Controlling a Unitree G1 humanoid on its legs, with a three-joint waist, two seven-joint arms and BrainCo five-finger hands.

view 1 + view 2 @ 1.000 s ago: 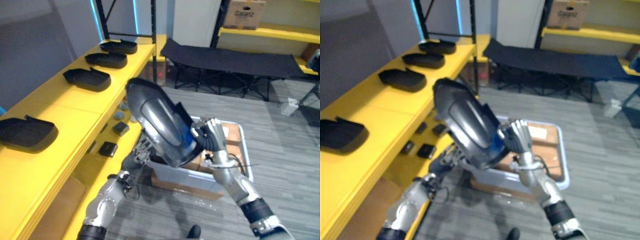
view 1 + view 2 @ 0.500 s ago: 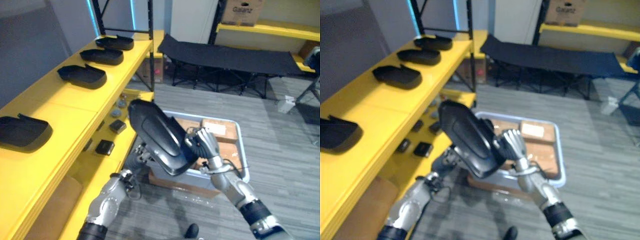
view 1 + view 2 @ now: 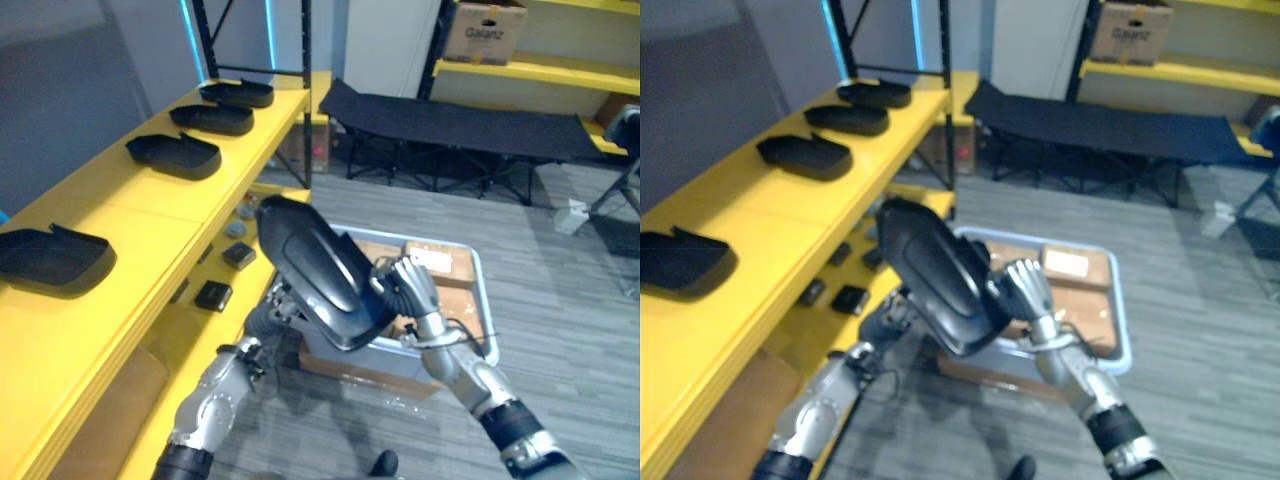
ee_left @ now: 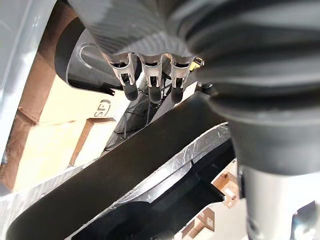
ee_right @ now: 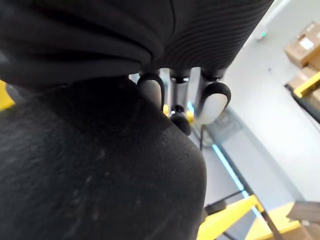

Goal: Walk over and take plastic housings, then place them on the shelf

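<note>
Four black housings [image 3: 55, 262] lie in a row along the top of a yellow shelf [image 3: 120, 215] at the robot's left, the nearest one well apart from the three farther back. The shelf's lower level holds several small dark parts [image 3: 213, 295]; what they are can't be told. At center, a fifth housing [image 3: 315, 270], a long, dark, glossy shell, is held in the air between both hands. It is tilted, w/ its upper end toward the shelf & its lower end toward the robot's right. The left hand [image 3: 278, 305] comes up from lower left & sits under the shell's left side. Its wrist view shows the fingers [image 4: 152, 82] straight & side by side, wrapped round nothing, w/ the shell's black edge running just beside them. The right hand [image 3: 408, 290] is at the shell's lower right end, fingers [image 5: 212, 100] bent over the rim & gripping it. Behind & below the hands, a grey bin [image 3: 487, 300] stands on the grey plank floor [image 3: 580, 330] w/ cardboard boxes [image 3: 435, 262] inside. Farther back, a black folding cot [image 3: 450, 115] stands by the wall. At upper right, a cardboard box [image 3: 485, 30] rests on another yellow rack [image 3: 540, 70].
</note>
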